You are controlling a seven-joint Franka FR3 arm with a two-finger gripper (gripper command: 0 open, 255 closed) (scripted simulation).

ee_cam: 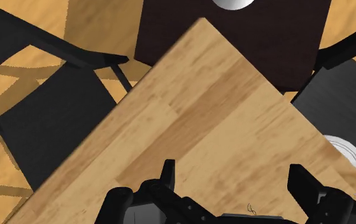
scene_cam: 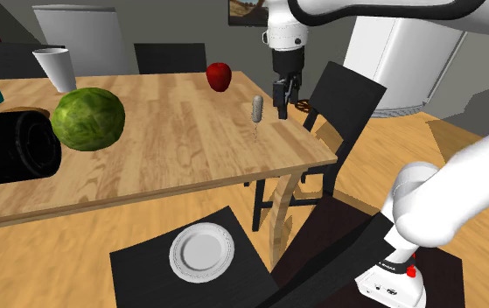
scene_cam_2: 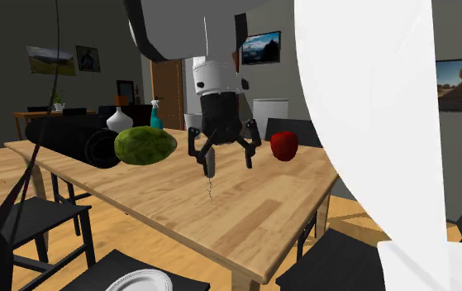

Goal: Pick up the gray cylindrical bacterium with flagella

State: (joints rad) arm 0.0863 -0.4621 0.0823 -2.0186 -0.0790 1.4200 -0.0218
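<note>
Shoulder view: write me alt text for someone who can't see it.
A black gripper hangs open just beside a small upright gray bacterium near the edge of a wooden table. Further along the table are a red apple, a green cabbage-like ball, a white cup and a black cylinder.

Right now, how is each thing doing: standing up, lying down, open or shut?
Gripper: open, holding nothing.
Gray germ: upright, not held.
Cup: upright.
Black tube: lying on its side.
Plate: flat, empty.
Apple: upright.
</note>
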